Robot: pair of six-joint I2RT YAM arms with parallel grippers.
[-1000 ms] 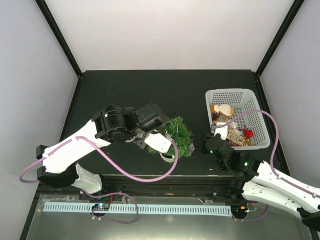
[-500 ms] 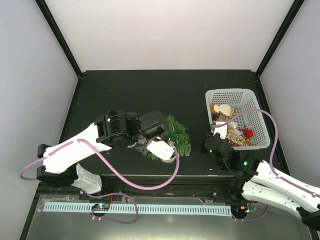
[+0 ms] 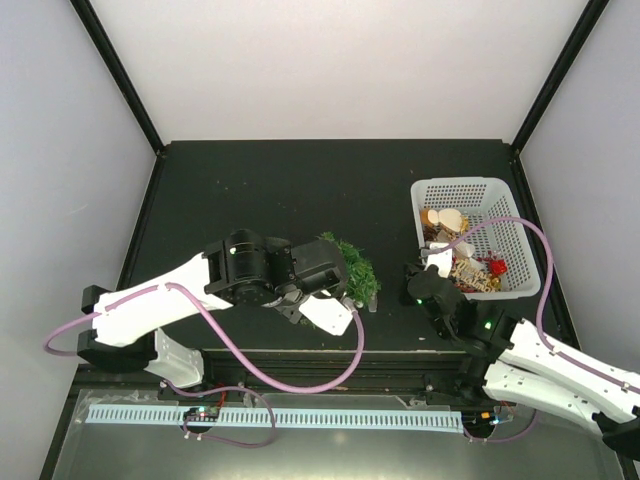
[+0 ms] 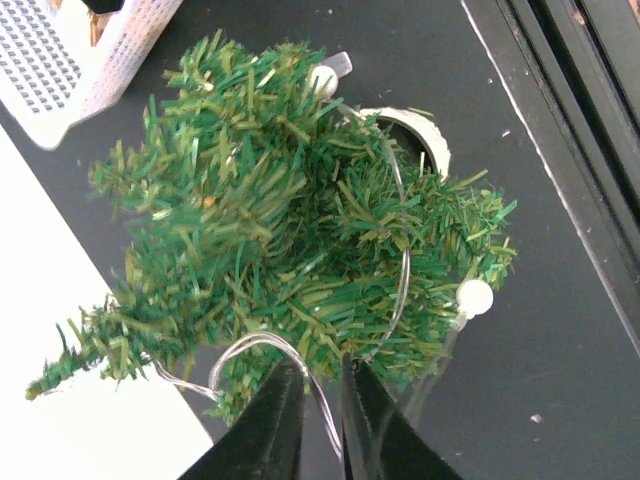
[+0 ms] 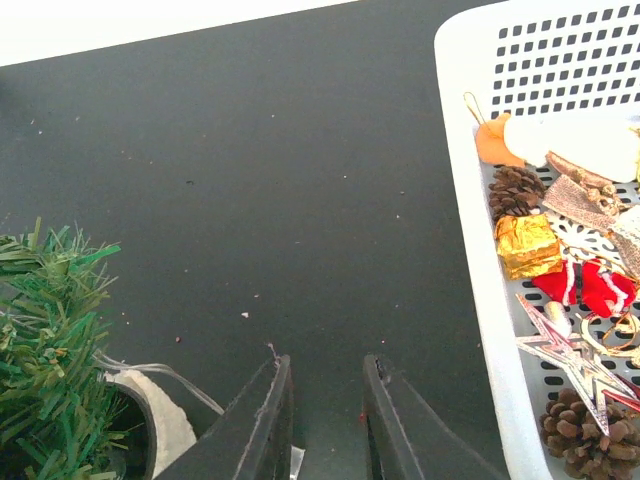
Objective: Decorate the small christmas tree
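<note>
The small christmas tree (image 3: 352, 266) stands at the table's middle, bushy green on a white base (image 4: 428, 137). A thin silver light wire (image 4: 251, 343) with white beads (image 4: 474, 297) loops through its branches. My left gripper (image 4: 322, 366) is at the tree's near side, its jaws nearly together with the wire running between them. My right gripper (image 5: 325, 366) hovers well above bare table between the tree (image 5: 45, 330) and the basket, open and holding nothing. In the top view the right gripper (image 3: 415, 283) is just left of the basket's near corner.
A white mesh basket (image 3: 470, 188) at the right holds several ornaments: pine cones (image 5: 515, 190), a gold wrapped box (image 5: 527, 245), a red piece (image 5: 585, 288) and a star (image 5: 560, 345). The table's front edge runs close in front of the tree (image 4: 560, 180).
My left arm has swung rightward and toward the near edge, drawing the wire around the tree's front. The tree has shifted slightly. The right arm has barely moved.
</note>
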